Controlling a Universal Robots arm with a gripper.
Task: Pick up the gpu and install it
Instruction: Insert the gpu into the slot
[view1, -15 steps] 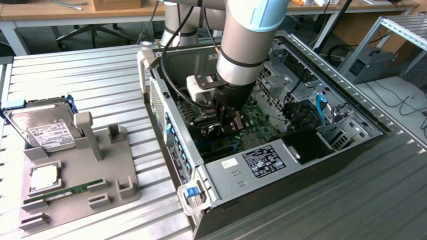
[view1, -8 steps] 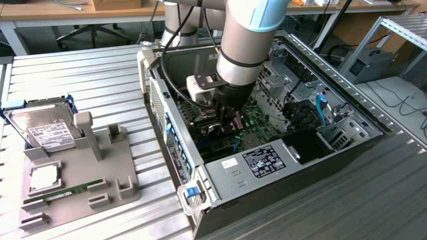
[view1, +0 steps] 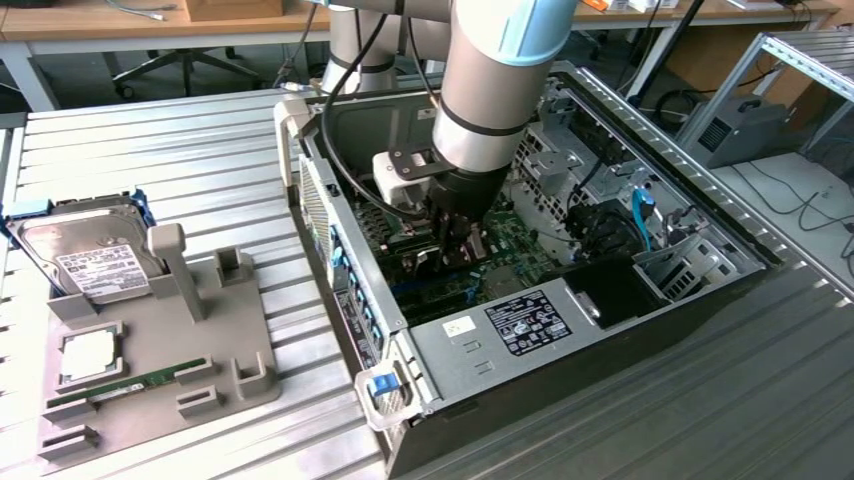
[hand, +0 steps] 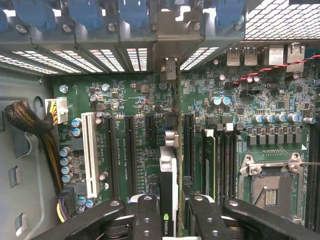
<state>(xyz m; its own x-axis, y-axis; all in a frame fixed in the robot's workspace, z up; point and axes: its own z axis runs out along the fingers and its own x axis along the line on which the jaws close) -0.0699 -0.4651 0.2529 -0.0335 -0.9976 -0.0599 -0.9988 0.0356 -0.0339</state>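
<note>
Inside the open computer case (view1: 340, 250), which lay on its side on the ribbed metal table (view1: 200, 150), the arm reached straight down, and the gripper (view1: 454, 250) (hand: 172, 212) hung low over the motherboard (hand: 135, 100). In the wrist view its black fingers (hand: 147, 215) stood on either side of the gpu (hand: 169, 170) and were clamped against it. The card was seen edge-on, with a green logo on its near end. It stood upright over the board, between the long black slots and in line with them. Its far end reached toward the row of slot openings in the case's rear wall, where a silver bracket (hand: 170, 67) met the frame. Whether its lower edge sat fully in a slot could not be told. A white slot (hand: 90, 155) lay well to one side of the card, and the empty processor socket (hand: 270, 185) to the other. At the exterior view's left, well apart from the case, a grey fixture (view1: 160, 350) held a hard drive (view1: 87, 255), a square processor chip (view1: 91, 352) and a narrow green memory stick (view1: 127, 385).
</note>
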